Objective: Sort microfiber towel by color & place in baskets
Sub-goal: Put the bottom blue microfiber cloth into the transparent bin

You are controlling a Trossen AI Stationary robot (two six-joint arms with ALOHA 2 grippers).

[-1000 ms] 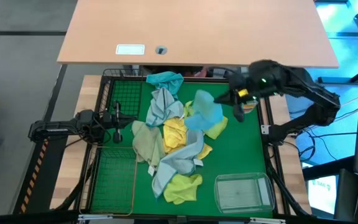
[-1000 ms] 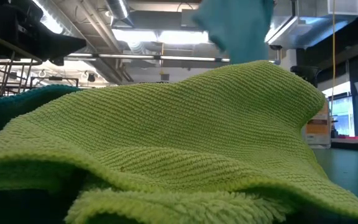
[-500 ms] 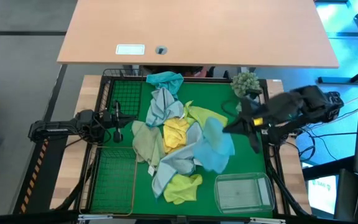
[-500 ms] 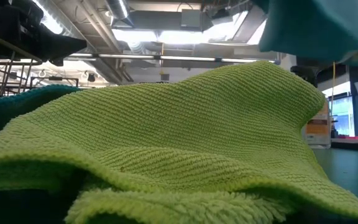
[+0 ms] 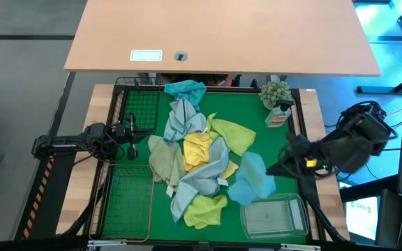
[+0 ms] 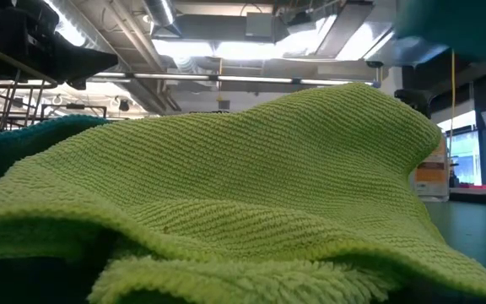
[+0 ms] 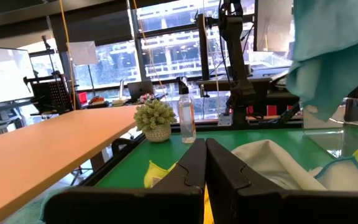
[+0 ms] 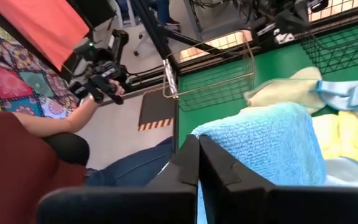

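Note:
My right gripper [image 5: 282, 167] is shut on a light blue towel [image 5: 252, 181], which hangs over the mat just beyond the far rim of the clear plastic tub [image 5: 274, 216]. The towel also shows in the left wrist view [image 7: 334, 56] and the right wrist view [image 8: 266, 149]. A pile of blue, yellow, green and pale towels [image 5: 194, 157] lies on the green mat. My left gripper [image 5: 131, 136] is shut and empty, between the black wire basket [image 5: 137, 108] and the tan wire basket [image 5: 126, 202]. My right gripper pinches the blue towel at a bunched upper part [image 8: 225, 137] between its two fingers; how many layers, I cannot tell. The fingers come from the table's right side. The towel hangs slack below them, lifted clear of the pile.
A small potted plant [image 5: 276, 94] and a bottle [image 7: 187, 118] stand at the mat's far right corner. A yellow-green towel [image 6: 226, 203] fills the low view. A seated person holding a hand controller [image 8: 101, 84] shows beyond the table's near edge.
My right gripper has carried the blue towel from the far right of the mat, by the plant, toward the near edge, swinging it clear of the pile until it hangs by the clear tub's far rim.

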